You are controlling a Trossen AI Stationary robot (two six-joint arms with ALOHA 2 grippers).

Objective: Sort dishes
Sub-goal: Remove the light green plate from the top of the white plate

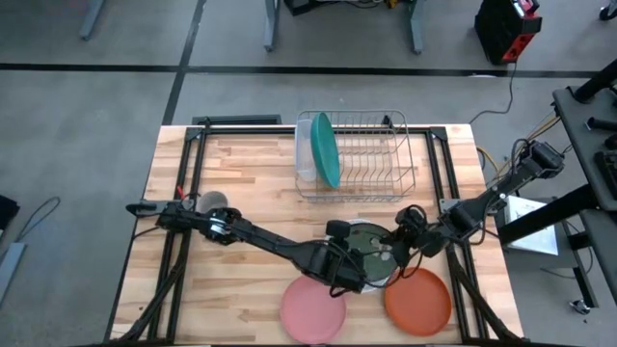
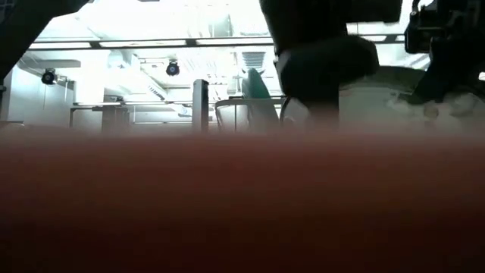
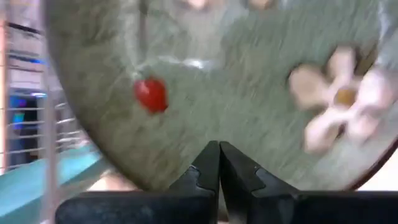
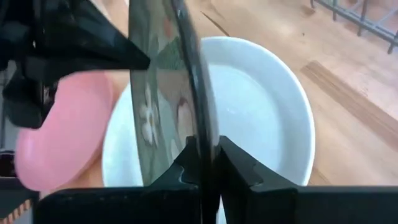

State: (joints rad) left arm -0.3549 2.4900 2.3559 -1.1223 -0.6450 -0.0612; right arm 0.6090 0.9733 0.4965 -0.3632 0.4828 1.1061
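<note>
Dark green plate [image 4: 163, 93] with white flowers, white bowl [image 4: 261, 106], pink plate [image 1: 312, 308], orange-red plate [image 1: 418, 301], teal plate [image 1: 325, 147].

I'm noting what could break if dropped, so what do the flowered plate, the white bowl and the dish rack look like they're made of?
Flowered plate: looks like glazed ceramic, with a glossy face and thin hard rim, though melamine is possible. It is held on edge by the right gripper.
White bowl: probably glazed ceramic, smooth and shiny.
Dish rack: thin metal wire, silvery.
</note>
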